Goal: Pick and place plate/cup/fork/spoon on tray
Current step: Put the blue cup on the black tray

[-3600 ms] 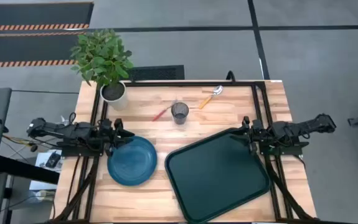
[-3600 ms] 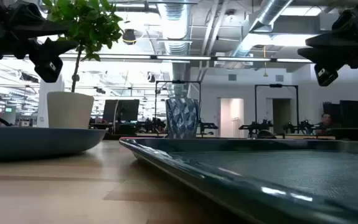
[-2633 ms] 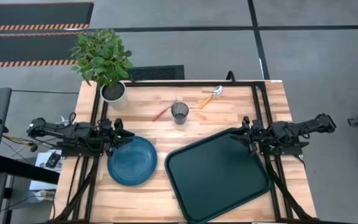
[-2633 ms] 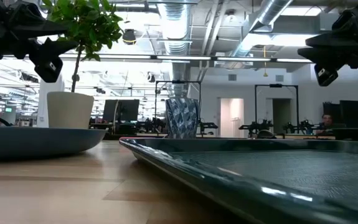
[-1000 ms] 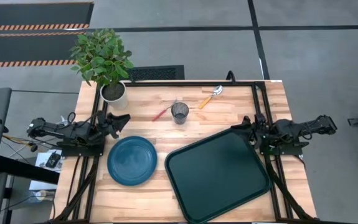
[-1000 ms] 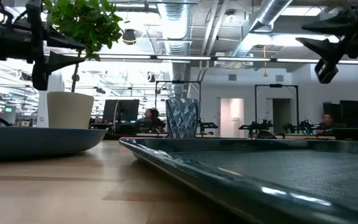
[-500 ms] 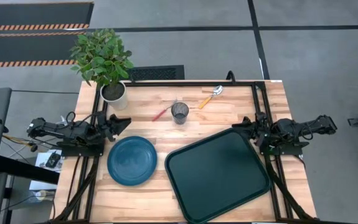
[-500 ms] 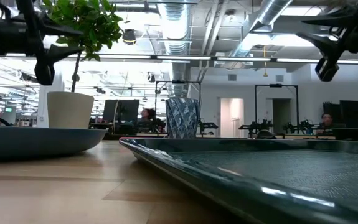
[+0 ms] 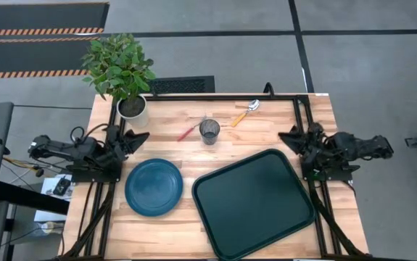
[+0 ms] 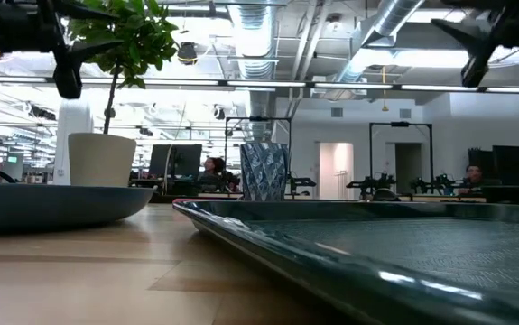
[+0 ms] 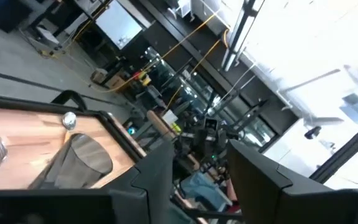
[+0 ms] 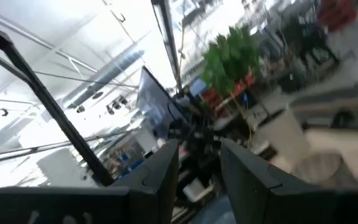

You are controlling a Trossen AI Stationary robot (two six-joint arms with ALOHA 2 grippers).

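Plate [image 9: 154, 187] and tray [image 9: 254, 204] lie side by side on the counter [image 9: 164, 225]; cup [image 9: 209, 131], fork [image 9: 188, 131] and spoon [image 9: 244, 113] sit behind them. Left tool [image 9: 138, 137] and right tool [image 9: 286, 135] hover at opposite edges, fingers apart, holding nothing.

I am operating in an open-plan robotics lab. Evidence: exposed ceiling ducts [image 10: 259, 36], a grey concrete floor [image 9: 368, 65] with hazard-striped mats [image 9: 38, 31], and similar black-framed workstations [image 10: 394, 158] with monitors [image 10: 173, 161] beyond the wooden desk [image 9: 164, 232].
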